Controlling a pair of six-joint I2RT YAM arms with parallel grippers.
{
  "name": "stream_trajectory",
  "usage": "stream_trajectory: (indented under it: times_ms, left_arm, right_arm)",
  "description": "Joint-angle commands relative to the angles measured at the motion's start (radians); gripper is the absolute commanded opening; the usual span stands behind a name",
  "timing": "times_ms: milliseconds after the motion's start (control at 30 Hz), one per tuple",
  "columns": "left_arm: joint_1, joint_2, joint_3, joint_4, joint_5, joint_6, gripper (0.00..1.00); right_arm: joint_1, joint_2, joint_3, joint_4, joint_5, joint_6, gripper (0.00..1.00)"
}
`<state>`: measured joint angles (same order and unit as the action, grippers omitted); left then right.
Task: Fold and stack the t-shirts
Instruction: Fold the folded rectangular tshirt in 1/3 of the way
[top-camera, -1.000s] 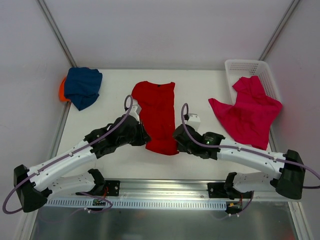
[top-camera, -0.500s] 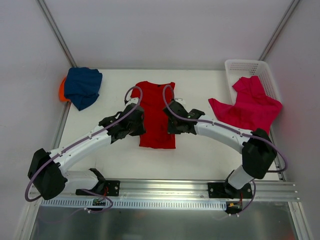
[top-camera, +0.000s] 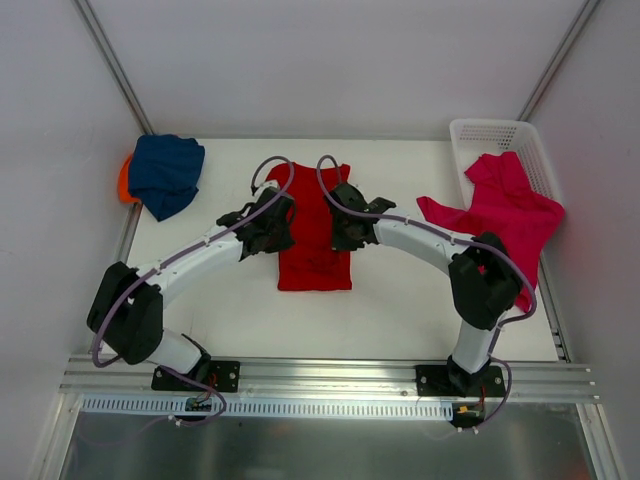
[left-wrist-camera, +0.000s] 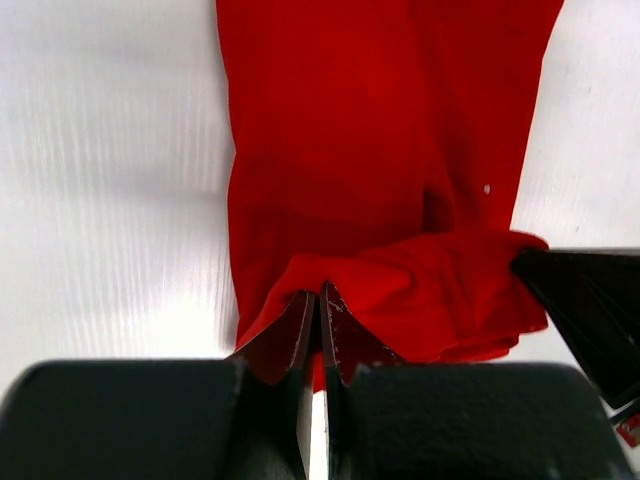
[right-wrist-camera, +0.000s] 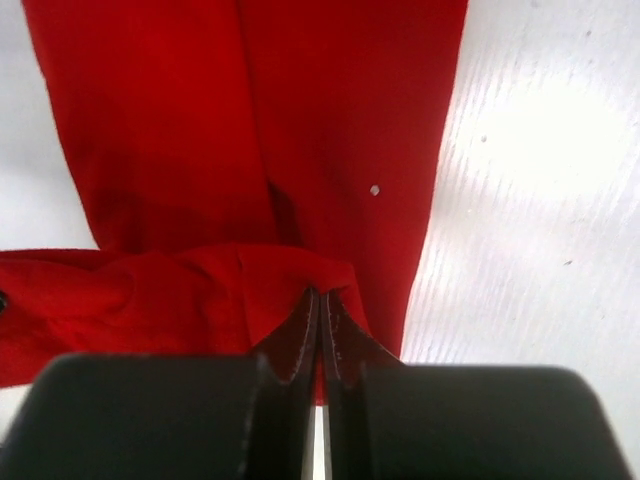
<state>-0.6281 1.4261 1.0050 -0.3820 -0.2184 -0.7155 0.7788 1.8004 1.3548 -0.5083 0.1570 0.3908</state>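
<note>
The red t-shirt lies in the middle of the table, its near end folded up over the rest. My left gripper is shut on the left corner of that lifted end. My right gripper is shut on the right corner. Both hold the edge above the shirt's near half. A navy blue t-shirt is bunched at the far left on top of an orange one. The magenta-pink t-shirt hangs out of the basket at the right.
A white lattice basket stands at the far right corner. The table ends at a metal rail along the near edge. White walls close in the left, back and right sides.
Both grippers have carried the red t-shirt's near end away from the bases toward its collar, folding it over. The shirt now looks slightly shorter.
</note>
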Motion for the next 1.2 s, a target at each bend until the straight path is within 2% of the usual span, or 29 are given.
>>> stream_trajectory:
  times_ms: [0, 200, 500, 867, 933, 1000, 1033, 1067, 1100, 1167]
  left_arm:
    - [0.022, 0.062, 0.09, 0.054, -0.007, 0.042, 0.0]
    - [0.042, 0.154, 0.136, 0.089, 0.023, 0.054, 0.0]
    - [0.053, 0.237, 0.181, 0.127, 0.042, 0.039, 0.0]
    - [0.09, 0.296, 0.185, 0.141, -0.002, -0.035, 0.0]
    - [0.093, 0.298, 0.181, 0.144, -0.016, -0.045, 0.0]
    - [0.093, 0.293, 0.169, 0.149, -0.03, -0.065, 0.0]
    - [0.094, 0.29, 0.165, 0.147, -0.039, -0.073, 0.07]
    - [0.096, 0.289, 0.159, 0.15, -0.044, -0.079, 0.13]
    - [0.097, 0.286, 0.156, 0.153, -0.047, -0.082, 0.18]
    - [0.099, 0.277, 0.149, 0.157, -0.05, -0.085, 0.47]
  right_arm:
    - [-0.024, 0.008, 0.05, -0.004, 0.01, -0.039, 0.0]
    - [-0.056, 0.011, 0.056, -0.004, 0.044, -0.052, 0.0]
    - [-0.101, 0.079, 0.069, 0.028, 0.012, -0.061, 0.0]
    - [-0.13, 0.194, 0.147, 0.044, 0.026, -0.078, 0.02]
    - [-0.136, 0.198, 0.156, 0.044, 0.026, -0.076, 0.12]
    - [-0.138, 0.198, 0.161, 0.044, 0.027, -0.082, 0.5]
    - [-0.136, 0.197, 0.162, 0.042, 0.032, -0.082, 0.68]
    - [-0.136, 0.191, 0.162, 0.044, 0.033, -0.084, 0.98]
    - [-0.136, 0.188, 0.161, 0.04, 0.038, -0.083, 1.0]
    - [-0.138, 0.171, 0.156, 0.031, 0.049, -0.084, 0.99]
